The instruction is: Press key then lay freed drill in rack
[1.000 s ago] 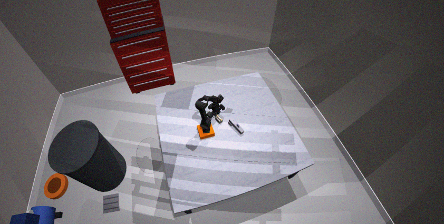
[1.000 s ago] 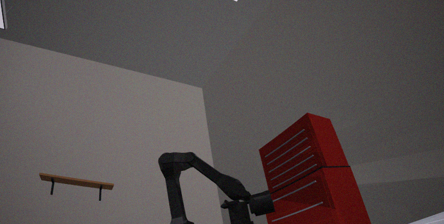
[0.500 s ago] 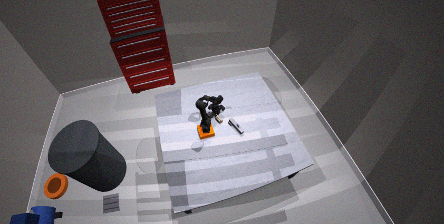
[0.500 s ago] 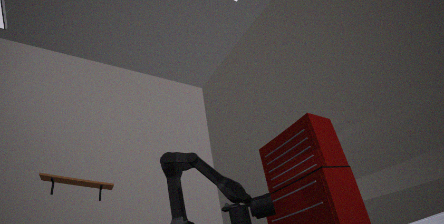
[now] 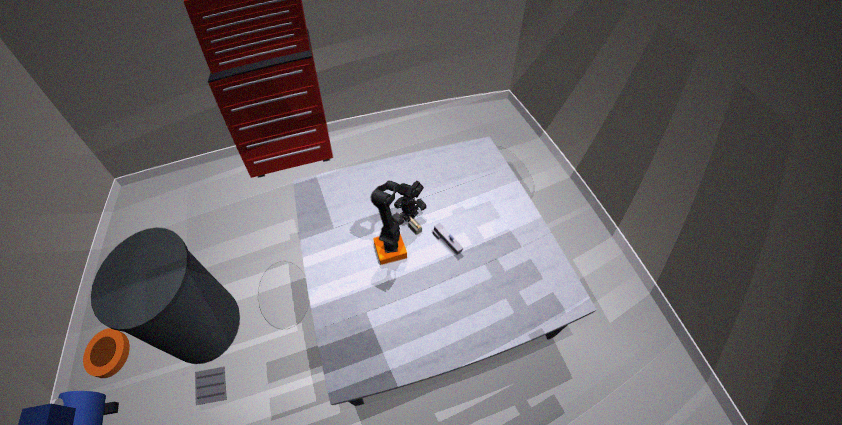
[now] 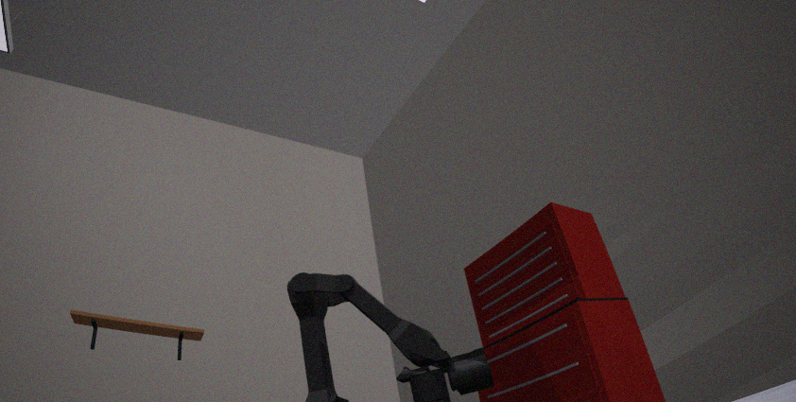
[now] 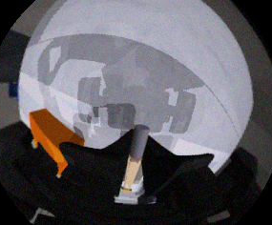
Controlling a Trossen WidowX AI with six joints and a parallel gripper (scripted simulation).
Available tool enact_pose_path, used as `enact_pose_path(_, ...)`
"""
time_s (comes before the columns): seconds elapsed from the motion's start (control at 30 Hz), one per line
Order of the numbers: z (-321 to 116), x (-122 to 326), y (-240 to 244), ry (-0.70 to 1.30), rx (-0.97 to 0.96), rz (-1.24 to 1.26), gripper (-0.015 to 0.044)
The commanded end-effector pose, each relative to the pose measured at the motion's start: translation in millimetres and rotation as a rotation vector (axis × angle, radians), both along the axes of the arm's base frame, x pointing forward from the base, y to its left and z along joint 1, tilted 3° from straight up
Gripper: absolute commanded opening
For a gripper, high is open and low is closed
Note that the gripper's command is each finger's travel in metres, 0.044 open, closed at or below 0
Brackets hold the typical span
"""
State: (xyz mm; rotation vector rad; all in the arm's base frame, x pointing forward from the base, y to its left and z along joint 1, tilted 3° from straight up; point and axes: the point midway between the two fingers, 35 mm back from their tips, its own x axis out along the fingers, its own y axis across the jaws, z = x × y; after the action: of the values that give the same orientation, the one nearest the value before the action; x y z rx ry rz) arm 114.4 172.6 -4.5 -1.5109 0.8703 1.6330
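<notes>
1. The room had plain grey walls, and stripes of light and shade lay over the floor.
2. The pale table (image 5: 412, 357) (image 7: 177, 29) stood in the room, with dark shade patches on its top.
3. A tall red chest (image 5: 276, 89) (image 6: 562, 309) stood off past the table, its drawers shut.
4. A big dark bin (image 5: 176, 304) was on the floor, with an orange ring (image 5: 87, 357) near it. Something blue (image 5: 85, 407) was cut off at the corner.
5. The black arm (image 5: 385, 218) (image 6: 316, 343) stood on an orange base (image 5: 380, 258) (image 7: 45, 125) and bent over the table. The outside view cut off its low part and did not show the table work.
6. A long grey bar (image 5: 452, 238) lay on the table, well apart from the base. I could not tell if it was the rack.
7. The gripper (image 5: 408, 217) (image 7: 136, 132) was nearly closed, its fingers pinching something thin. It had a grey end and a tan shaft, and the pinch spot was in sight.
8. A small tan piece (image 5: 414, 224) (image 7: 132, 171) was right under the gripper. Which bit was the drill or the key was too small to tell.
</notes>
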Motion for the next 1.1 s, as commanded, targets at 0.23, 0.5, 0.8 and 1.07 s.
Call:
enact_pose_path(0.23,-6.1,0.8,-5.6,-0.002,-0.019,-0.001,0.0)
enact_pose_path(0.5,-5.6,1.3,-6.1,-0.002,-0.019,-0.001,0.0)
enact_pose_path(0.8,-5.1,1.6,-6.5,-0.002,-0.019,-0.001,0.0)
enact_pose_path(1.07,-4.8,1.7,-6.7,-0.002,-0.019,-0.001,0.0)
